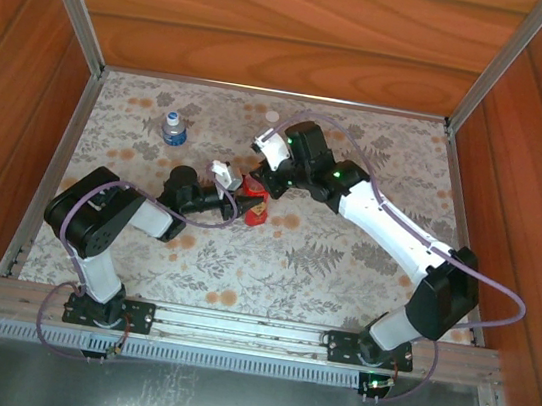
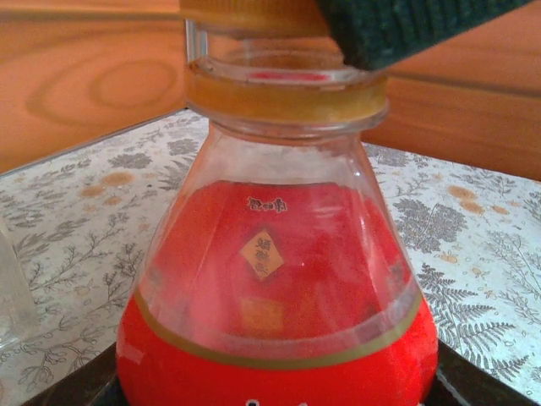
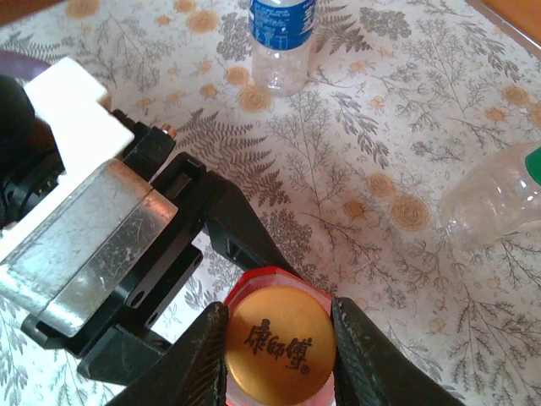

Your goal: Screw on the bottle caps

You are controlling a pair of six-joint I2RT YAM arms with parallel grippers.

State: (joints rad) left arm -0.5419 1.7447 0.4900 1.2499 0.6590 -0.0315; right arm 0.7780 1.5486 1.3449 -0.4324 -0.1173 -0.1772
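Our left fingers point(image 3: 245, 237) clamp the red bottle point(image 2: 270, 296), our right fingers point(image 3: 365, 351) pinch its orange cap point(image 3: 279, 347); we should turn it level.

Table point(image 1: 343, 264): you have a cloth point(image 3: 355, 152) printed with grey ferns and orange blooms, lying flat, with metal rails point(image 1: 53, 172) along its edges.

Far left: your blue-label bottle point(image 1: 173, 129) stands upright on the cloth, well apart from everything else.

Near the middle: red bottle point(image 1: 255, 206), upright, with an orange cap point(image 3: 279, 342) on its neck. Its base is hidden, so you can't confirm contact with the cloth.

Far side: a clear bottle point(image 3: 494, 199) rests on the print. Upright or lying, unclear.
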